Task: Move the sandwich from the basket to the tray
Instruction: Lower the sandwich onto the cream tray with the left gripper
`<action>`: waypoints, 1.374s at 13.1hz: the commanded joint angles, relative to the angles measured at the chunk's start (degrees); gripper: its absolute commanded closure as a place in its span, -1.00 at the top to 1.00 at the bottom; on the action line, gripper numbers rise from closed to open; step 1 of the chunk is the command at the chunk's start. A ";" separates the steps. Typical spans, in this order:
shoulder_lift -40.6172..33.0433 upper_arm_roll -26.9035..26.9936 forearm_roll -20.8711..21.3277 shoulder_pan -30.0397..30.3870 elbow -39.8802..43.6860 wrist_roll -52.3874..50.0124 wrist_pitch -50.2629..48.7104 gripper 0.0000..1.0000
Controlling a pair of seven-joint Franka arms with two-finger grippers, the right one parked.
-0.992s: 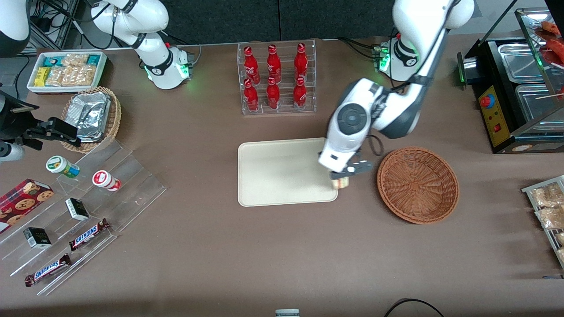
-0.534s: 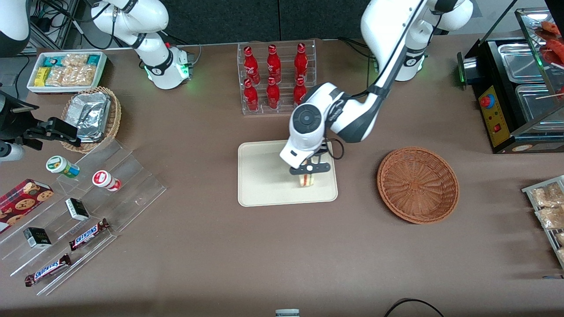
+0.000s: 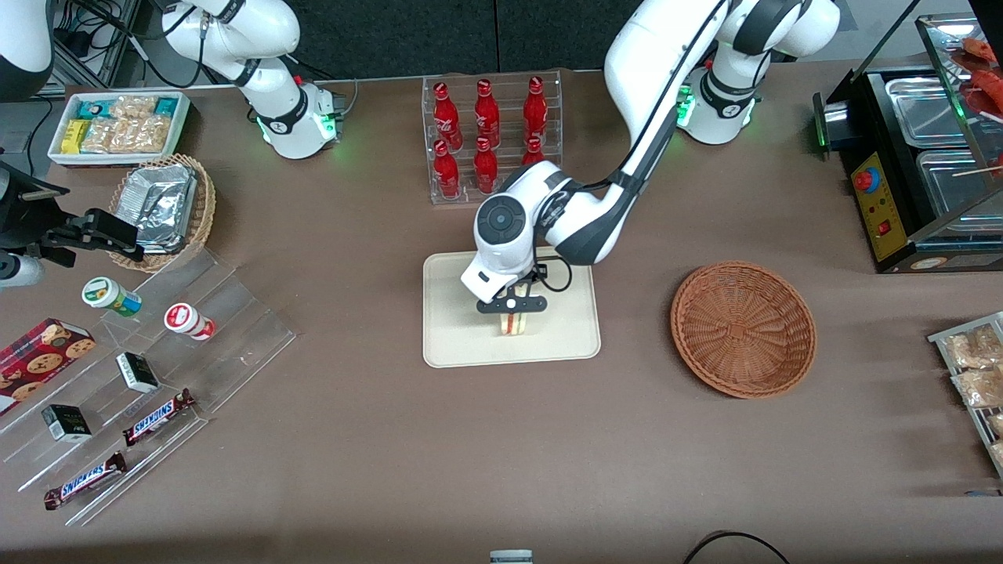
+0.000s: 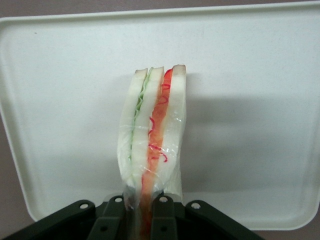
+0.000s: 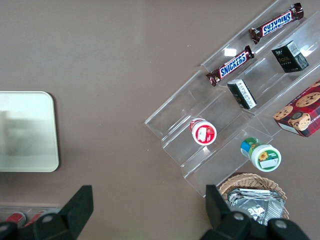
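Note:
My left gripper [image 3: 512, 313] [image 4: 143, 215] hangs over the middle of the cream tray [image 3: 454, 345] [image 4: 250, 125] and is shut on the sandwich [image 3: 513, 323] [image 4: 152, 135]. The sandwich is a wrapped wedge of pale bread with green and red layers at its cut edge, pinched at one end between the fingers [image 4: 116, 217]. I cannot tell whether it touches the tray. The wide reddish-brown wicker basket [image 3: 743, 329] stands on the table beside the tray, toward the working arm's end, with nothing in it.
A clear rack of red bottles [image 3: 490, 137] stands just farther from the front camera than the tray. A clear stepped shelf with snacks [image 3: 141, 368] and a small wicker basket of foil packets [image 3: 164, 207] lie toward the parked arm's end. A black food warmer [image 3: 917, 157] sits at the working arm's end.
The left gripper has carried the sandwich from the tray's edge nearest the basket to over the tray's middle. The basket has not moved.

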 commanded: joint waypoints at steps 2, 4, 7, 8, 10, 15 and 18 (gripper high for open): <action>2.76 1.11 -0.15 -1.75 3.19 -1.30 -0.80 -1.00; 3.20 1.11 -0.14 -1.84 3.19 -1.39 -0.80 -1.00; 3.82 1.11 -0.06 -1.93 3.19 -2.62 -0.71 -0.36; 3.99 1.19 -0.06 -1.93 3.19 -2.62 -0.71 0.10; 3.99 1.19 0.47 -2.10 3.28 -2.71 -0.71 1.00; 3.56 1.19 3.28 -2.72 3.10 -2.97 -0.89 1.00; 3.03 1.28 3.63 -3.60 3.10 -5.16 -0.89 1.00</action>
